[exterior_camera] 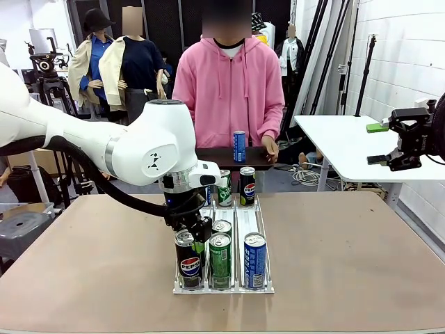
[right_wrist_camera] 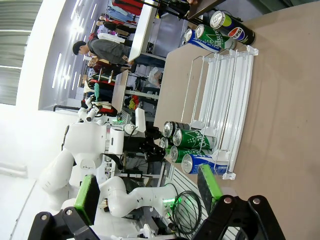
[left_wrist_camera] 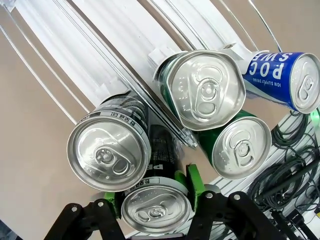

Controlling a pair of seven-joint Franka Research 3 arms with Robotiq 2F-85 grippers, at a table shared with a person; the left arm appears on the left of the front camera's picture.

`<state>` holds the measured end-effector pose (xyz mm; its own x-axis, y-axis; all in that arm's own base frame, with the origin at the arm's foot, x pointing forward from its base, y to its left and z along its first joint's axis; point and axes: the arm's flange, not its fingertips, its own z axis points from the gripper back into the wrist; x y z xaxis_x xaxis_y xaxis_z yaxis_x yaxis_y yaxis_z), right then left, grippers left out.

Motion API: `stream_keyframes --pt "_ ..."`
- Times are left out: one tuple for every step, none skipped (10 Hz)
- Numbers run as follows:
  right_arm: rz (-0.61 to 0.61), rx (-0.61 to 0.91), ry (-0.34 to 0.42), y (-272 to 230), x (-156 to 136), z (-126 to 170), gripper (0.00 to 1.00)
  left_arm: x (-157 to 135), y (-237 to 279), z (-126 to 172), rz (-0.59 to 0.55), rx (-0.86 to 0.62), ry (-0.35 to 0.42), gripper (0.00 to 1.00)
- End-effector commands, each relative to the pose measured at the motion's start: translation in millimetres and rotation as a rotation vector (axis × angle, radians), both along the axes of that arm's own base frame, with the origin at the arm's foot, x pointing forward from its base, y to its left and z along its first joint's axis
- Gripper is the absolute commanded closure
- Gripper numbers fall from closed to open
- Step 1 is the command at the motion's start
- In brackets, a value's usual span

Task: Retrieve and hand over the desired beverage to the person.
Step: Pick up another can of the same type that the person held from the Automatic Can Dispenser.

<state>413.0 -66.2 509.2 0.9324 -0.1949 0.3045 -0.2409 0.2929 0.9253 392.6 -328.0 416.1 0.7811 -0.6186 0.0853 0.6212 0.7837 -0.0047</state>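
Pepsi can (exterior_camera: 188, 263) partly hides left hand's (exterior_camera: 191, 233) fingertips; arm (exterior_camera: 149, 149) half-covers rear can (exterior_camera: 209, 196).

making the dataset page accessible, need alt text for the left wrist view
Seen from above, the left gripper has its jaws shut on a black can in a clear plastic rack. Beside it stand another black can, a green can, a second green can and a blue Pocari Sweat can.

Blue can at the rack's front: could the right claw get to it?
Probably yes: the blue can stands in the rack's rightmost lane, bare table beyond; the right claw is open.
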Motion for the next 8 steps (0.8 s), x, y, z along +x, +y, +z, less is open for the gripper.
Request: stream_keyframes --pt "0.004 -0.006 0.002 -0.6 0.9 0.6 0.00 0.1 0.4 0.0 -0.014 0.003 0.000 1.00" --pt "0.004 -0.006 0.002 -0.6 0.9 0.6 0.00 0.0 0.0 0.0 0.000 0.000 0.000 1.00" --pt "0.004 -0.006 0.002 -0.6 0.9 0.6 0.00 -1.7 -4.7 11.5 0.006 0.010 -0.003 1.00" --pt "0.004 -0.006 0.002 -0.6 0.9 0.6 0.00 -4.7 -9.7 25.2 0.019 0.040 0.006 1.00" --pt "0.004 -0.006 0.002 -0.6 0.9 0.6 0.00 -8.5 -14.7 41.3 0.020 0.076 0.000 1.00" --pt "0.004 -0.006 0.002 -0.6 0.9 0.6 0.00 -14.0 -21.5 58.5 0.024 0.099 -0.004 1.00" --pt "0.004 -0.006 0.002 -0.6 0.9 0.6 0.00 -20.5 -27.5 73.7 0.010 0.102 -0.018 1.00" --pt "0.004 -0.006 0.002 -0.6 0.9 0.6 0.00 -25.8 -32.4 85.9 0.008 0.114 -0.034 1.00"
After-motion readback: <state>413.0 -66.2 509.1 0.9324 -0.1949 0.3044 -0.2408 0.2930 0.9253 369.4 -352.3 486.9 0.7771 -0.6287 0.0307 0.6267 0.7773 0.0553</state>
